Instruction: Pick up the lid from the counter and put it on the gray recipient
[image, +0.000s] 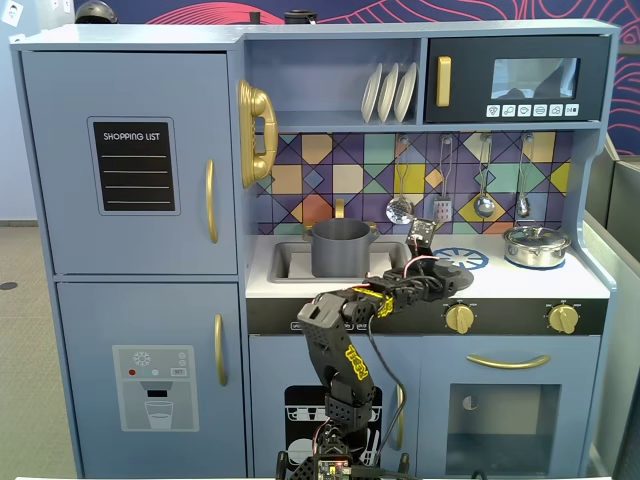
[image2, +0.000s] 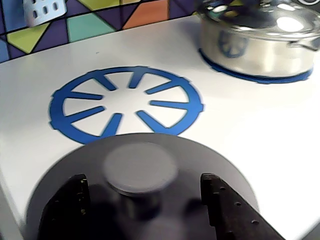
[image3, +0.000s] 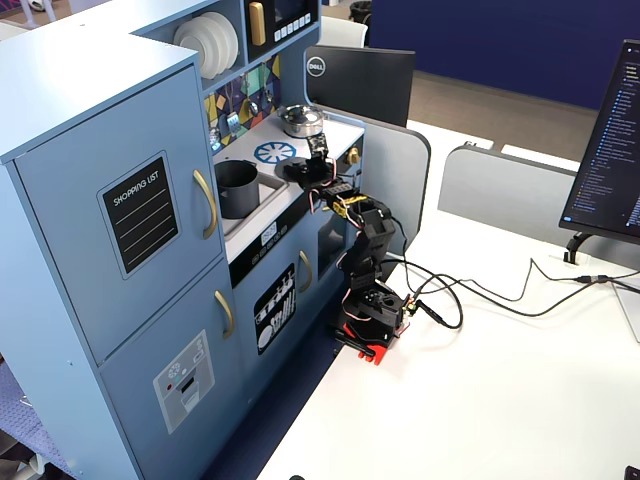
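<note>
Gripper (image2: 142, 200) spread astride the lid (image2: 210, 165) knob near the counter's front edge — pot (image: 341, 246) waits leftward in the fixed view.

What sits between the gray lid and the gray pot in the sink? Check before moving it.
Nothing visible. The lid lies on the counter between the gripper fingers; the gray pot stands open-topped to its left in a fixed view. The steel pot is on the far side.

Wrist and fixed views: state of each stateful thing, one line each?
lid: flat on the counter, knob between the fingers, not lifted.
gripper: open, straddling the knob.
gray pot: upright in the sink, uncovered.
steel pot: on the far burner, lid on.
</note>
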